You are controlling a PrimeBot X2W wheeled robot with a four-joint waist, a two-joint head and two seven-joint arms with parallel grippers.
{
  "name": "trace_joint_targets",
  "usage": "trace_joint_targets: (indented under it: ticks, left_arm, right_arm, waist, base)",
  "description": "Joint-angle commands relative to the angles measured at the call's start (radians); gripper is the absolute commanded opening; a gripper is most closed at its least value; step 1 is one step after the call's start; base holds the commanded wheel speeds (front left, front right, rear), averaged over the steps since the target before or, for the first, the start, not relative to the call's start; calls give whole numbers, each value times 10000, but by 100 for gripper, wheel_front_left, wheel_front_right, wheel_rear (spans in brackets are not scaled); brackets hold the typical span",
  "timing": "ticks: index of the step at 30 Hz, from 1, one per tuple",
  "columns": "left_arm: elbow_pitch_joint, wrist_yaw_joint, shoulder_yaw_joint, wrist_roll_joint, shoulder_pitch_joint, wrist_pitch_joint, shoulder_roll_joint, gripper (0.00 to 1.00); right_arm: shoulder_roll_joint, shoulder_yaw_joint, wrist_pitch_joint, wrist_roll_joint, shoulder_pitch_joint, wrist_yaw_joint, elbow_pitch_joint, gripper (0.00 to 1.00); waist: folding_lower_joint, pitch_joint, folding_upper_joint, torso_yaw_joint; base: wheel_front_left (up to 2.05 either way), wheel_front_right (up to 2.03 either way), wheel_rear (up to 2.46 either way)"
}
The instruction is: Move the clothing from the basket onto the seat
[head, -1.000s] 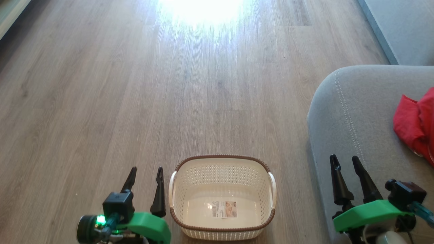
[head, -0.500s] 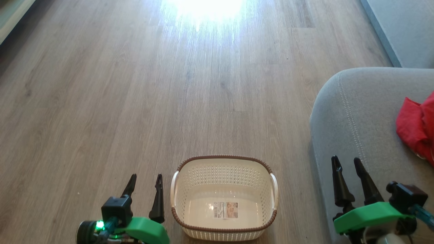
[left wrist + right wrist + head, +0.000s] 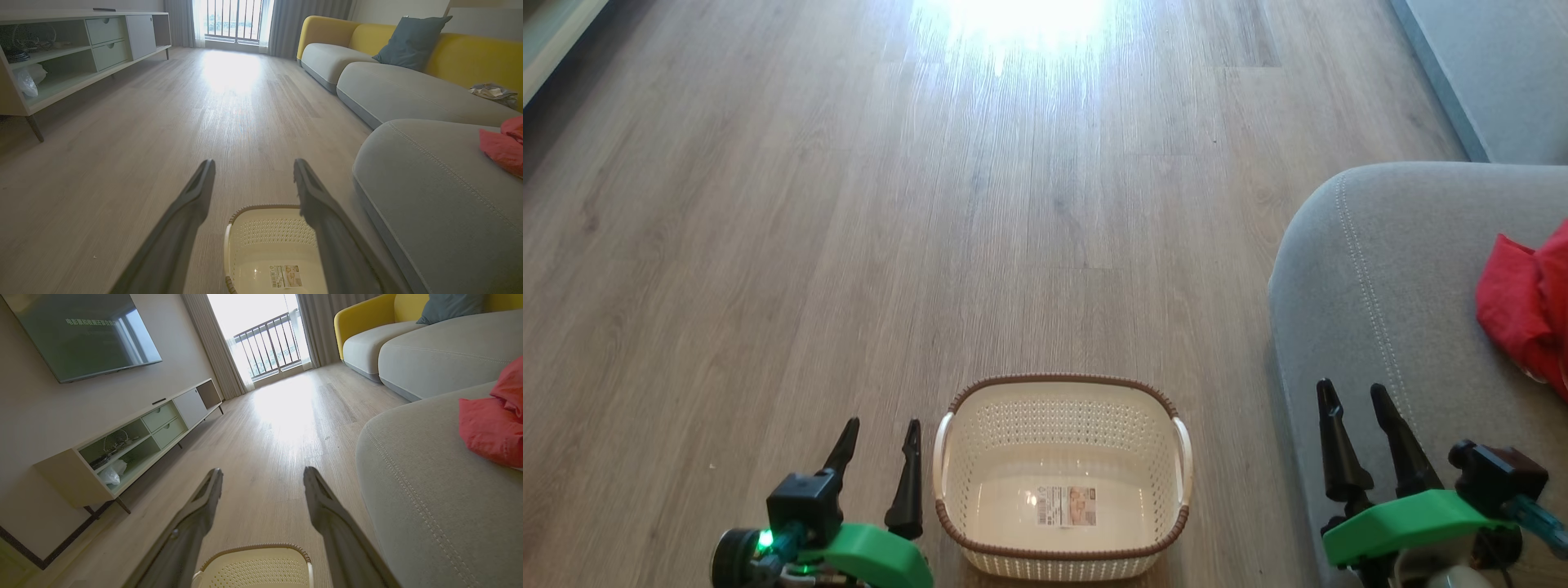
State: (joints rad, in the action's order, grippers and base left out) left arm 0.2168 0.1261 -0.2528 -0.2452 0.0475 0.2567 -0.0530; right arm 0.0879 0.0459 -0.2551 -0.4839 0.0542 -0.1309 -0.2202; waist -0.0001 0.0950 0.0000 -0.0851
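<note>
Head view: clothing [image 3: 1523, 306] heaped on seat [image 3: 1380, 286], basket [image 3: 1062, 380] empty. Left gripper [image 3: 882, 425] and right gripper [image 3: 1352, 386] spread wide, holding nothing. Probably light, limp, unbreakable; pinch a raised fold if regrasping.

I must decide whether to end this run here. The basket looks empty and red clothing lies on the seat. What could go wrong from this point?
1. The clothing runs off the head view's right edge, so part of it may lie off the seat unseen.
2. The open left gripper stands close beside the basket; a sideways swing could knock it.
</note>
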Motion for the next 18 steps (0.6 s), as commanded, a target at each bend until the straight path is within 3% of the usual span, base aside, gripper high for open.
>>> trace_joint_targets:
  ticks: [1, 12, 17, 18]
  left_arm:
    - [-371, -37, 378, 66, -303, 51, 28, 100]
    - [-280, -119, 441, -108, -228, 51, 28, 100]
    - [-227, -423, 519, -788, -207, 51, 28, 100]
    - [91, -420, 189, -814, 164, -3, -4, 0]
  right_arm:
    - [48, 248, -66, 24, -318, 2, 320, 100]
    - [52, 280, -66, -10, -309, 2, 325, 100]
    - [65, 354, -66, 16, -379, 2, 288, 100]
    - [-4, 118, 0, -3, -6, 0, -42, 0]
  waist:
    - [1, -5, 0, 12]
    - [1, 1, 0, 58]
    - [1, -39, 0, 127]
    - [1, -37, 0, 125]
  base:
    - [0, 0, 0]
    - [0, 0, 0]
    - [0, 0, 0]
    - [0, 0, 0]
